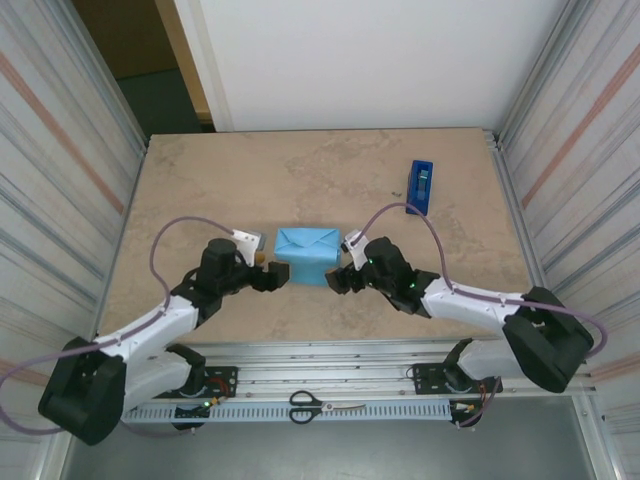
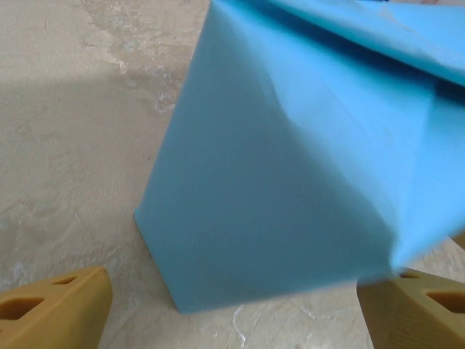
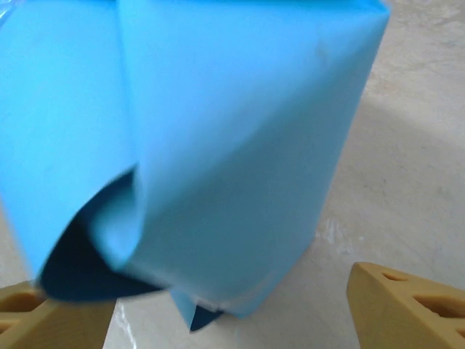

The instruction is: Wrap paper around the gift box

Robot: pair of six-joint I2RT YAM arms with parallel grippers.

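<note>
- The paper [image 1: 308,254], folded into a sky-blue parcel, sits central on the counter [image 1: 200,180].
- The left fingers [image 1: 272,276] hang released just left of it.
- The right fingers [image 1: 340,279] hang released just right of it.

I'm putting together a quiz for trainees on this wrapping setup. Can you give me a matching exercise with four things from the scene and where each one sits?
Things:
1. paper
2. tape dispenser
3. scissors
4. left gripper

Places:
A. on the metal rail at the near edge
B. far right part of the table
C. at the paper's left side, jaws open
D. middle of the table, folded with the light blue face out

Pairs: 1-D, 2-B, 3-A, 4-C
</note>
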